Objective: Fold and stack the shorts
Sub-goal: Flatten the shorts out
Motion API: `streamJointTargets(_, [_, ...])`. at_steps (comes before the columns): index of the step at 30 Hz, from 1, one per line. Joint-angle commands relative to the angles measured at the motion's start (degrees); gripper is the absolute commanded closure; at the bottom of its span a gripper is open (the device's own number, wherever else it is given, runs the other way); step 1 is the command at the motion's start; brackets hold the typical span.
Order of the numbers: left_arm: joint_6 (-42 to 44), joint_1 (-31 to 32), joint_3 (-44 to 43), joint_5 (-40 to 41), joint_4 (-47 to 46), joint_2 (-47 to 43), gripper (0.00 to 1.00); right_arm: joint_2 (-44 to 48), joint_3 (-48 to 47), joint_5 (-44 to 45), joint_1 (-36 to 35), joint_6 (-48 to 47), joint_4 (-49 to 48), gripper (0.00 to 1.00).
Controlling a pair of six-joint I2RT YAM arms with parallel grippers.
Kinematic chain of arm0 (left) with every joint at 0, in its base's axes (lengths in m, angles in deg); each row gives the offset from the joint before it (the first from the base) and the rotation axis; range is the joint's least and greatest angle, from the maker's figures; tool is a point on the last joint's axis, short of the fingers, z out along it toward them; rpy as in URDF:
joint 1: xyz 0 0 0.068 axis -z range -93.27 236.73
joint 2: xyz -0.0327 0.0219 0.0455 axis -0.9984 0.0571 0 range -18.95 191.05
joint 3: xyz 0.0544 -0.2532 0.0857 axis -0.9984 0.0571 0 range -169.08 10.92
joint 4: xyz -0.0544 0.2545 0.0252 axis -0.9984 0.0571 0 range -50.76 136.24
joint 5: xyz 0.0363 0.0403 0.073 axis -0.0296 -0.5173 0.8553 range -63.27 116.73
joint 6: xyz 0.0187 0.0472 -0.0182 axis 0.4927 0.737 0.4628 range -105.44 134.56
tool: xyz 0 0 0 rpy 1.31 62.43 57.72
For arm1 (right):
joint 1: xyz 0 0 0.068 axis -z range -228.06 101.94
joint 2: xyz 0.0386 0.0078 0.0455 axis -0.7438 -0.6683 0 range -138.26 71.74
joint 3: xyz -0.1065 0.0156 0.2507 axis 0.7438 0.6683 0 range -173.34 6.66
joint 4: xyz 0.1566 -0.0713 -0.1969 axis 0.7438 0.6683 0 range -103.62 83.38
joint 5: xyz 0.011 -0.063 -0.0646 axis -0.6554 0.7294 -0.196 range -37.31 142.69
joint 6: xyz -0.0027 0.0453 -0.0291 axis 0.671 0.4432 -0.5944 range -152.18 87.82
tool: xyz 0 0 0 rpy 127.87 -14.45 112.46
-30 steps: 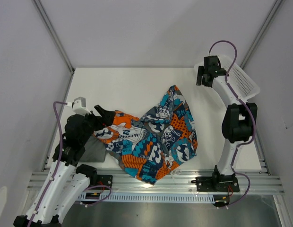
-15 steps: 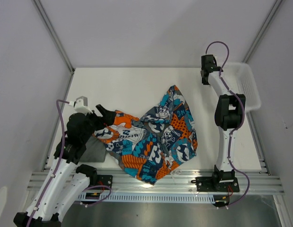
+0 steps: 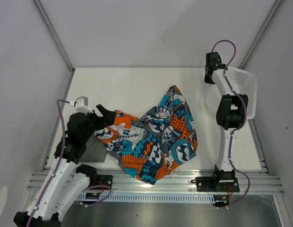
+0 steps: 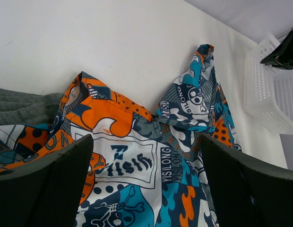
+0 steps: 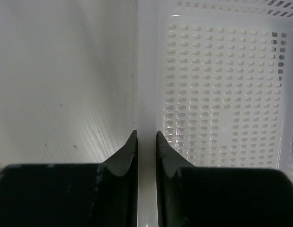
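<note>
The patterned shorts [image 3: 160,137] lie crumpled across the middle of the table. The dark grey shorts [image 3: 95,150] poke out from under their left edge. My left gripper [image 3: 107,115] hovers open over that left edge. In the left wrist view its fingers [image 4: 47,179] straddle the print [image 4: 137,161], and grey cloth [image 4: 19,106] shows at the left. My right gripper [image 3: 212,71] is at the far right, shut on the rim of the white mesh basket [image 3: 243,90]. The right wrist view shows the white rim pinched between the jaws [image 5: 146,135].
The basket [image 5: 222,85] sits at the table's right edge against the frame rail, and it also shows in the left wrist view as a white basket [image 4: 274,94]. Bare white table lies behind the shorts. The arm bases and a metal rail run along the near edge.
My right gripper has closed from wide open onto the basket's rim and shifted slightly right. The basket has tipped and shifted with it. The left arm and the shorts have not moved.
</note>
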Motion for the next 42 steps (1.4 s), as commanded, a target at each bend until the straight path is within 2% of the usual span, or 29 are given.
streamJointTargets(1, [0.87,0.09,-0.50,-1.45,-1.69,-0.51,0.05,-0.89,-0.49,-3.47,1.05,-5.51,-4.45,1.00])
streamJointTargets(4, [0.86,0.18,-1.19,-3.04,-1.52,0.54,0.05,1.13,4.42,-8.21,1.14,-14.73,-12.89,1.00])
streamJointTargets(6, [1.13,0.18,-1.55,-3.13,-1.35,1.16,0.05,1.84,6.20,-7.35,1.05,-19.39,-17.63,1.00])
streamJointTargets(8, [1.13,0.09,-2.16,-3.21,-1.17,2.03,0.05,1.32,6.03,-7.86,1.40,-21.77,-18.53,1.00])
streamJointTargets(10, [1.13,0.18,-2.34,-3.48,-1.34,2.48,0.05,0.26,5.94,-12.60,2.10,-28.27,-18.53,1.00])
streamJointTargets(14, [1.30,0.18,-3.57,-3.74,-0.99,4.50,0.05,-3.34,2.88,-10.85,3.76,-29.78,-19.07,1.00])
streamJointTargets(15, [1.48,0.18,-3.75,-3.48,-0.82,5.28,0.05,-4.21,0.60,-10.34,4.04,-30.48,-17.85,0.95])
streamJointTargets(16, [1.65,0.18,-3.92,-2.95,-0.90,5.47,0.05,-5.44,-0.29,-8.51,4.04,-29.79,-17.66,0.82])
streamJointTargets(17, [1.57,0.09,-4.01,-2.78,-0.99,5.56,0.05,-5.89,-1.61,-6.57,4.04,-29.61,-16.87,0.62])
streamJointTargets(18, [1.57,0.09,-4.27,-2.43,-0.99,5.73,0.05,-6.15,-4.23,-5.77,3.95,-29.52,-14.95,0.30])
streamJointTargets(19, [1.48,0.09,-4.28,-2.25,-1.08,5.73,0.05,-5.37,-5.12,-4.89,3.69,-28.74,-14.15,0.25])
streamJointTargets(24, [1.22,0.27,-4.71,-2.33,-0.82,5.38,0.05,5.16,-2.24,-7.16,2.81,-28.91,-13.80,0.26])
streamJointTargets(25, [1.22,0.27,-4.71,-2.42,-0.73,5.38,0.05,7.18,-1.36,-7.52,0.63,-28.12,-13.09,0.27])
streamJointTargets(29, [1.57,0.36,-4.63,-3.56,-0.47,6.17,0.05,17.90,3.12,-2.72,-3.06,-16.90,-8.79,0.25])
streamJointTargets(31, [1.92,0.53,-4.28,-4.35,-0.64,6.70,0.05,24.23,5.84,-5.83,-4.57,-8.36,-3.26,0.23])
streamJointTargets(34, [2.36,1.76,-3.84,-5.32,-1.34,7.40,0.05,33.11,16.37,-14.00,-9.30,0.09,-1.22,0.27])
streamJointTargets(35, [2.44,2.20,-3.75,-4.54,-1.26,7.92,0.05,35.48,23.71,-14.98,-13.15,0.97,-2.44,0.28])
streamJointTargets(37, [2.62,2.64,-4.01,-4.18,-0.56,8.72,0.05,43.12,31.91,-15.61,-18.00,3.87,-4.81,0.28])
streamJointTargets(38, [2.62,2.73,-4.53,-3.92,-0.29,9.42,0.05,45.59,39.18,-15.87,-23.42,4.66,-7.09,0.28])
streamJointTargets(40, [2.27,2.64,-4.80,-3.21,0.06,9.95,0.05,51.83,44.76,-14.56,-29.07,6.77,-7.81,0.28])
streamJointTargets(42, [1.22,2.56,-5.42,-2.78,0.41,10.74,0.05,55.00,49.43,-13.50,-38.03,7.48,-7.03,0.28])
